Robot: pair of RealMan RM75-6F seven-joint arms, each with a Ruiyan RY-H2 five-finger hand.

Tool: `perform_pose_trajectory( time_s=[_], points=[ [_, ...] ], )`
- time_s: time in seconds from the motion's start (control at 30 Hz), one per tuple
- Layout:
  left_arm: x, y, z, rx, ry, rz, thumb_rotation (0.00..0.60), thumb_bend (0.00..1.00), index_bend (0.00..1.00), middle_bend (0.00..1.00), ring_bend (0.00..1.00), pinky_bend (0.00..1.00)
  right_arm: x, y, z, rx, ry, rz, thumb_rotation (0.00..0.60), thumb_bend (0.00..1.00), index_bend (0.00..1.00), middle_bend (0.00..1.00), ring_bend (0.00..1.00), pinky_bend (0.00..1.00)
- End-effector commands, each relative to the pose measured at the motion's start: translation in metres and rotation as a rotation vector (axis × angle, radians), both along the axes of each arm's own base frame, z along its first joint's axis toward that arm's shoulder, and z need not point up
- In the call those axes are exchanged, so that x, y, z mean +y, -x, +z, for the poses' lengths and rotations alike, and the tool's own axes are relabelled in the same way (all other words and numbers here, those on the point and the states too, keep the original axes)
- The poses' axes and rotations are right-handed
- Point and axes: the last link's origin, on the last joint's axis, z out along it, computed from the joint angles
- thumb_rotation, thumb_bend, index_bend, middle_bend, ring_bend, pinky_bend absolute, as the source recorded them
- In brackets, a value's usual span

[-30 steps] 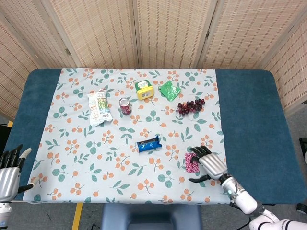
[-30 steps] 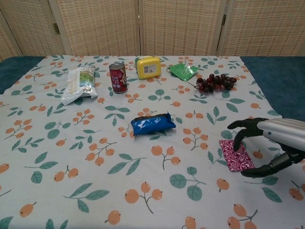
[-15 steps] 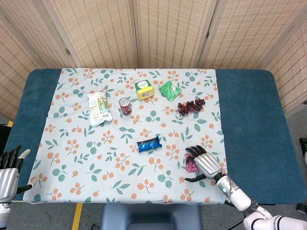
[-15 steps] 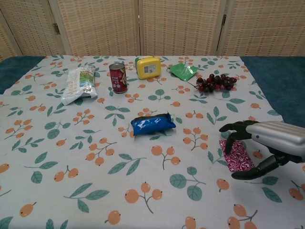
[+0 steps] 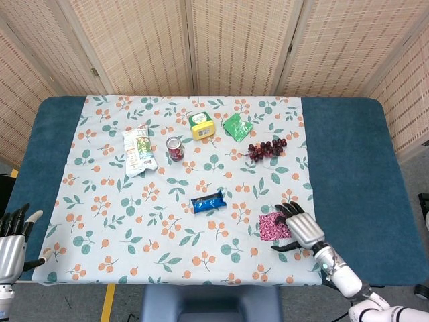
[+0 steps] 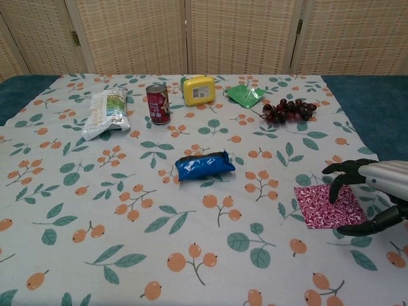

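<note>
A magenta patterned cloth (image 5: 272,227) (image 6: 325,206) lies flat on the floral cloth near the table's front right. My right hand (image 5: 299,228) (image 6: 376,191) is at the magenta cloth's right edge. Its fingers (image 6: 336,183) arch apart over that edge and the thumb reaches out below, with nothing gripped. Whether the fingertips touch the magenta cloth is unclear. My left hand (image 5: 12,243) hangs off the table's front left corner with its fingers spread and nothing in it. It shows only in the head view.
A blue packet (image 5: 208,202) (image 6: 204,165) lies mid-table. Further back are a white snack bag (image 5: 138,150) (image 6: 105,111), a red can (image 5: 175,148) (image 6: 158,103), a yellow box (image 5: 202,125) (image 6: 199,90), a green packet (image 5: 237,125) (image 6: 245,95) and dark grapes (image 5: 267,148) (image 6: 289,109).
My right hand slid left over the magenta cloth, then drew back to the right, and the cloth is now unfolded to the right. The left hand has barely moved.
</note>
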Motion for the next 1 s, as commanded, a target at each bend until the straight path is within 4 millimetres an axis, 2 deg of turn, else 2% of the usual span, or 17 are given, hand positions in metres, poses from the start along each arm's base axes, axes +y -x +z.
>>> perform_pose_trajectory(
  time_s=[0.03, 0.23, 0.4, 0.6, 0.83, 1.0],
  points=[
    [0.000, 0.000, -0.001, 0.001, 0.002, 0.000, 0.600, 0.22, 0.20, 0.04, 0.08, 0.00, 0.003, 0.011, 0.008, 0.019, 0.018, -0.029, 0.252, 0.19, 0.34, 0.11, 0.00, 0.00],
    [0.000, -0.002, -0.001, -0.002, -0.002, -0.007, 0.600, 0.22, 0.20, 0.04, 0.08, 0.00, 0.008, 0.028, 0.027, 0.048, 0.070, -0.074, 0.252, 0.19, 0.34, 0.11, 0.00, 0.00],
    [-0.001, -0.003, -0.001, -0.004, -0.004, -0.010, 0.600, 0.22, 0.20, 0.04, 0.08, 0.00, 0.013, 0.026, 0.035, 0.026, 0.089, -0.070, 0.252, 0.19, 0.34, 0.11, 0.00, 0.00],
    [-0.002, -0.003, 0.000, -0.005, -0.006, -0.012, 0.600, 0.22, 0.20, 0.04, 0.08, 0.00, 0.012, 0.012, 0.026, -0.012, 0.063, -0.040, 0.252, 0.19, 0.34, 0.11, 0.00, 0.00],
    [-0.003, 0.000, 0.000, -0.007, -0.007, -0.003, 0.600, 0.22, 0.20, 0.04, 0.08, 0.00, 0.004, -0.009, 0.003, -0.040, 0.009, 0.009, 0.252, 0.19, 0.34, 0.11, 0.00, 0.00],
    [-0.005, 0.003, 0.001, -0.009, -0.009, 0.003, 0.600, 0.22, 0.20, 0.04, 0.08, 0.00, 0.000, -0.015, -0.006, -0.036, -0.014, 0.023, 0.252, 0.19, 0.34, 0.11, 0.00, 0.00]
  ],
)
